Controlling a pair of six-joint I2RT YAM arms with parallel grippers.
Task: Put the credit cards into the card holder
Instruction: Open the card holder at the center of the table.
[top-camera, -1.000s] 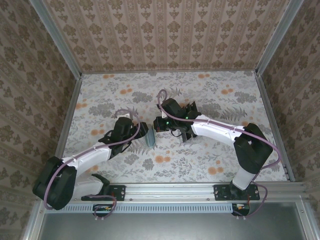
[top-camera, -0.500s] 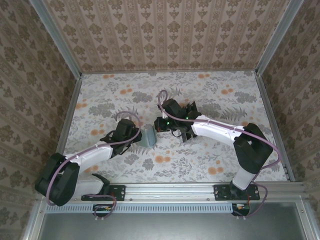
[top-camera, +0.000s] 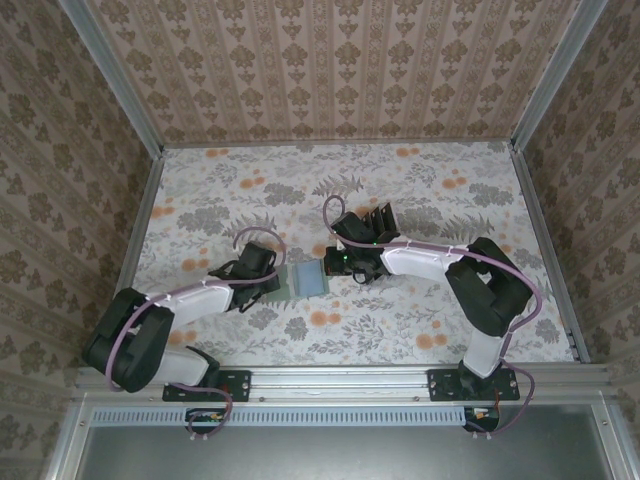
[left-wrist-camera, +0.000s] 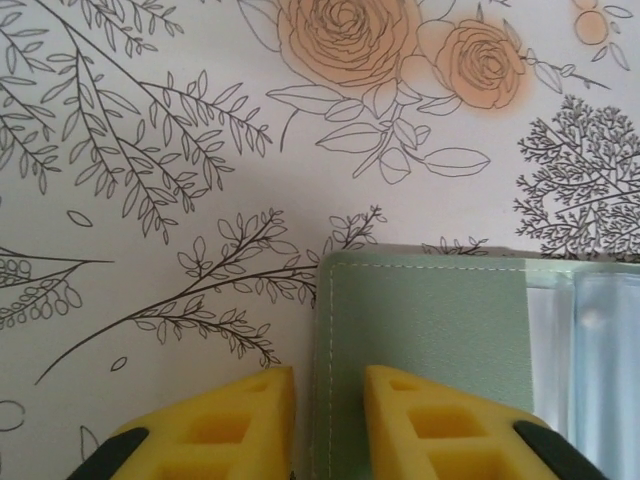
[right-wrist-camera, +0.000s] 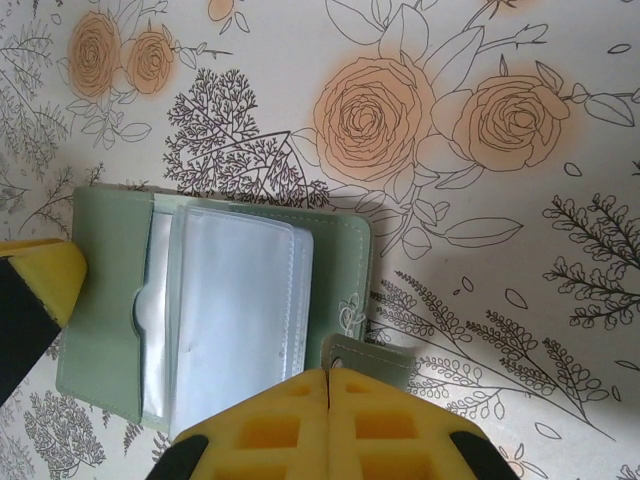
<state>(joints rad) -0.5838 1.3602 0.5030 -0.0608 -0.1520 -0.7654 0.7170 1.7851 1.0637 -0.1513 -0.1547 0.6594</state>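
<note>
1. The room is a booth with three walls (top-camera: 340, 70) papered in a brown damask stripe, and bare metal rails (top-camera: 110, 75) run up its corners.
2. One tabletop (top-camera: 440, 190) fills the floor of the booth. It is covered in a pale floral print of grey leaves and orange roses.
3. Two arms rise from the near edge, the left arm (top-camera: 190, 300) and the right arm (top-camera: 430, 260). Both lean in towards the middle.
4. One card holder (top-camera: 308, 279) lies flat and open at the middle of the tabletop, between the two grippers. Its grey-green cover has a stitched edge, and clear plastic sleeves (right-wrist-camera: 235, 320) are stacked inside.
5. The left gripper (left-wrist-camera: 330, 375) is at the holder's left edge. Its yellow jaws stand a narrow gap apart, one over bare tabletop and one over the green cover.
6. The right gripper (right-wrist-camera: 328, 372) is at the holder's right side with its jaws pressed together. Its tips are at the holder's small strap tab (right-wrist-camera: 375, 358).
7. A fan of thin black pieces, likely the credit cards (top-camera: 380, 217), stands just beyond the right arm. They are too small to count.
</note>
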